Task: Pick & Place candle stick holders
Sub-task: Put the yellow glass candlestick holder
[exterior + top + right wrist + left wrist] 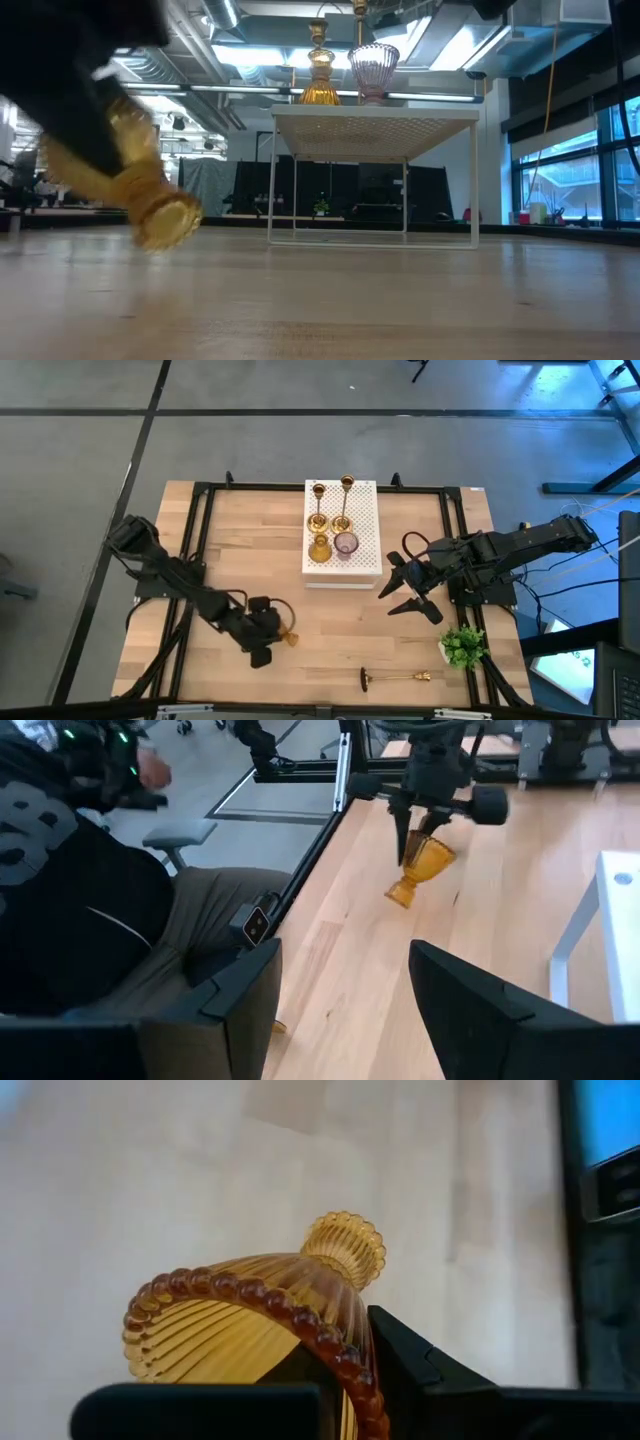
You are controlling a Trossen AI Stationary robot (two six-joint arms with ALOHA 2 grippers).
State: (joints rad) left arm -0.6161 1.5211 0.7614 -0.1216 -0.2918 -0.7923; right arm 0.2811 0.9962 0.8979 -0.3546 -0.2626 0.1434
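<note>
Item: amber glass holder [287, 634], goblet-shaped and ribbed, beaded rim. Location: front-left of the table [250, 530], clear of the wood and tilted, foot pointing down and away. Held by the left gripper [268, 634], whose fingers [400, 1355] are pinched across the rim, one inside the cup and one outside; a rim grip suits it, since the bowl is too wide to span.

Item: white perforated box [341, 575], table centre-back. Carries four holders: two brass candlesticks [316, 506] upright at the far side, a second amber glass holder [319, 548] upside down and a purple glass holder [346, 544] upright at the near side. Evidently the collecting place; space remains on its top.

Item: third brass candlestick [395, 678], lying on its side near the front edge, well apart from both arms, not yet fetched.

Item: right gripper [408, 591], just beside the box's right front corner, jaws spread, holding nothing; apparently waiting.

Item: small green plant [462, 646], front-right corner, not part of the job.

Item: a seated person, dark clothing, beyond the table's front edge; details too partial to say more
</note>
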